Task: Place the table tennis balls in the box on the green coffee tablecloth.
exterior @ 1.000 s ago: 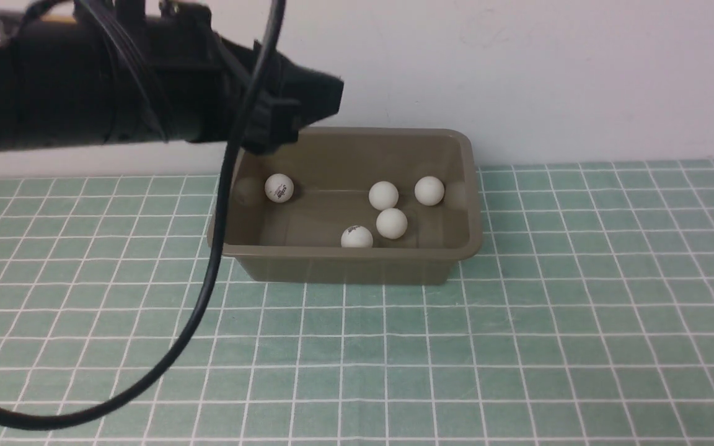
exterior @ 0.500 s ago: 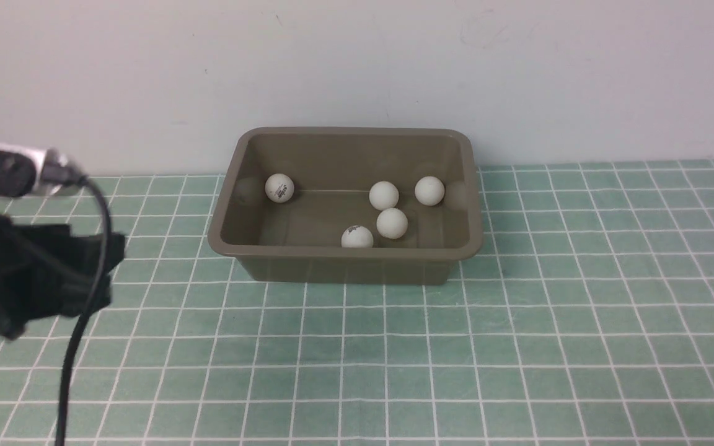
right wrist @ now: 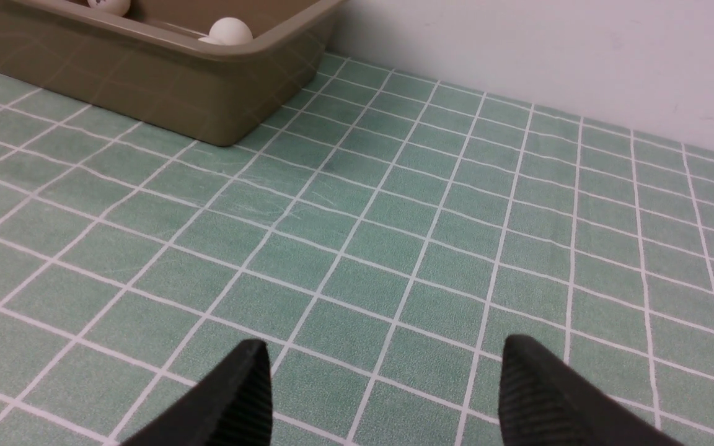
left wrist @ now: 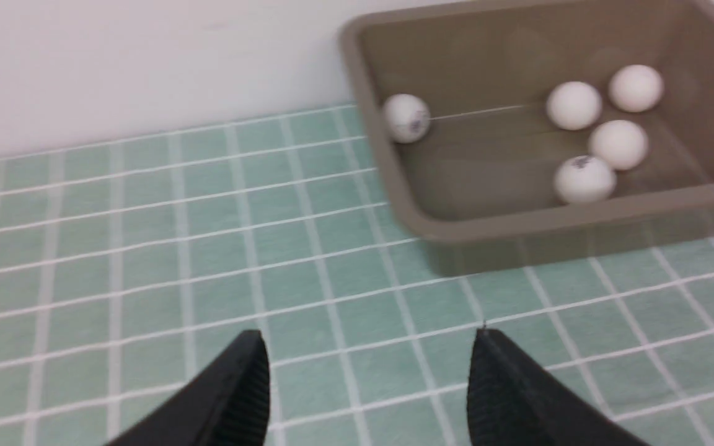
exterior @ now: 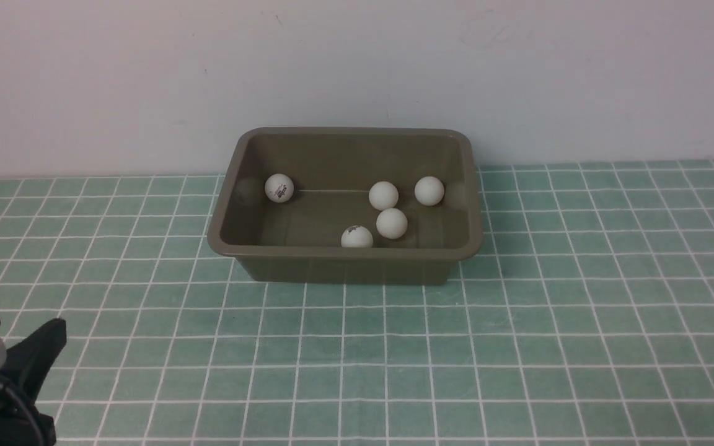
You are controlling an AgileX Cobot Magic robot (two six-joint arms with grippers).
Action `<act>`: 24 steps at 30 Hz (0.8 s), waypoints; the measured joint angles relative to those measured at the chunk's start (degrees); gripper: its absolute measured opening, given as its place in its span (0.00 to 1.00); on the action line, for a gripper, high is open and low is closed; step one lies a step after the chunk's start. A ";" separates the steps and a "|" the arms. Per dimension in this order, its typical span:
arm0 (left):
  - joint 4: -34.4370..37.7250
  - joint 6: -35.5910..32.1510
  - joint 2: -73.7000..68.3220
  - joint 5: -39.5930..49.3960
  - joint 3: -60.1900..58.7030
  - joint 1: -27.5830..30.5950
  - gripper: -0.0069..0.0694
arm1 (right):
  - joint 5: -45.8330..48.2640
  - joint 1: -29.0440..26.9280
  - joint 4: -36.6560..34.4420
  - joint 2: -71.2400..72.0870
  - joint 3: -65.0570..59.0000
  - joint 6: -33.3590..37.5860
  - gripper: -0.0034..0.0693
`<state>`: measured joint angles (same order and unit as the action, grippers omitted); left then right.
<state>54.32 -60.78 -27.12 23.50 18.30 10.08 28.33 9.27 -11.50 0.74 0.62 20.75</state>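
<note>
- Covering the whole work surface, the green coffee tablecloth (exterior: 518, 347) lies flat, with no stray ball anywhere on it in any view.
- Standing on the cloth against the back wall, the box (exterior: 344, 251) sits upright and apart from both arms.
- Low at the near left of the box and well apart from it, the left gripper (left wrist: 369, 387) has its jaws spread and nothing between them.
- Off to the right of the box, the right gripper (right wrist: 385, 396) hangs over bare cloth, jaws likewise spread and empty (it does not show in the front view).
- Inside the box rest all five table tennis balls (exterior: 383, 196): one by its left wall, four clustered right of its centre.
- Judging by this, the placing step looks finished; the next move calls for no grasp, only parking both arms clear of the box.
</note>
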 joint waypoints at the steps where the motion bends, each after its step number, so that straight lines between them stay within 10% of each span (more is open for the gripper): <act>1: -0.91 0.69 0.30 0.05 -0.39 0.00 0.61 | 0.00 0.00 0.00 0.00 0.00 0.00 0.67; 5: -12.96 12.75 3.54 0.15 -2.79 0.00 0.61 | 0.00 0.00 -0.02 0.00 0.00 0.00 0.67; 13: -57.33 63.99 15.11 2.18 -11.90 -0.84 0.61 | 0.00 0.00 -0.07 0.00 0.00 0.00 0.67; 24: -60.60 69.10 26.98 1.49 -18.32 -12.05 0.61 | 0.00 0.00 -0.07 0.00 0.00 -0.13 0.67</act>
<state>-6.28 8.32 -0.14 25.00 -0.02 -1.96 28.33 9.27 -11.57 0.74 0.62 20.62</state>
